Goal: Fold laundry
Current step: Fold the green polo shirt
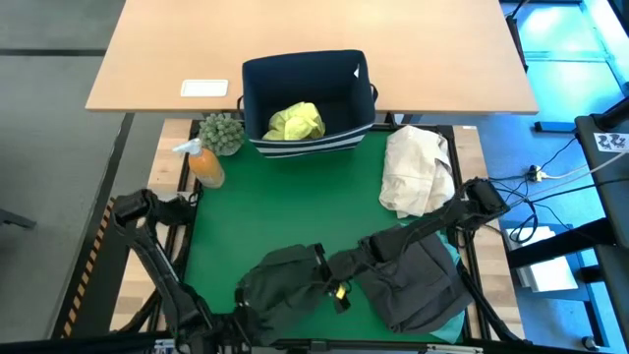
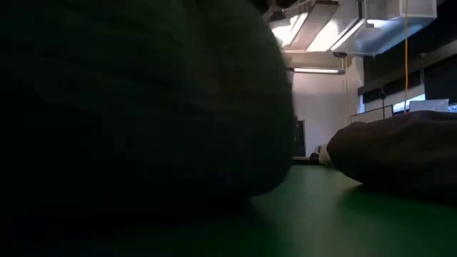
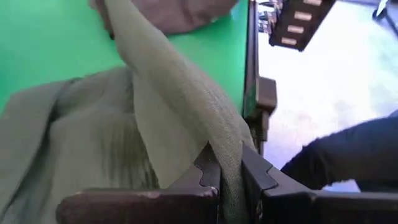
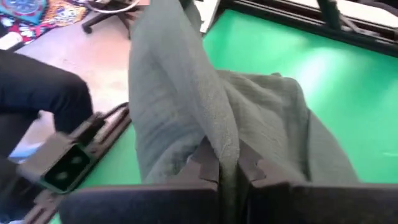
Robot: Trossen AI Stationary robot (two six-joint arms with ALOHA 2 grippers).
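A dark olive garment point(image 1: 280, 283) lies bunched on the green mat point(image 1: 285, 206) near the front edge. It fills the left of the low view point(image 2: 128, 107). To its right a charcoal grey garment point(image 1: 413, 285) rests on a turquoise one point(image 1: 454, 326). A yellow-green shirt point(image 1: 295, 121) sits in the navy bin point(image 1: 257, 84). My left gripper point(image 3: 230, 180) and my right gripper point(image 4: 227, 171) hold the olive garment at separate points, both shut on its cloth. My left gripper pinches a fold of the olive cloth point(image 3: 225, 149) between its two fingers. From the fingers the fold runs away as a taut ridge point(image 3: 161, 68), while the rest of the garment lies spread on the mat below. My right gripper pinches a raised fold of the same grey-olive cloth point(image 4: 224, 140) between its two fingers. The cloth rises in a ridge point(image 4: 168, 62) from the fingers, and the rest point(image 4: 280, 118) lies slack on the mat. How many layers it has cannot be told.
A cream-beige cloth bundle point(image 1: 418, 169) lies at the mat's right. An orange bottle point(image 1: 204, 164) and a small plant point(image 1: 222, 131) stand at the far left corner. A person's dark trouser leg point(image 4: 37, 93) shows beyond the near edge. The mat's middle is bare.
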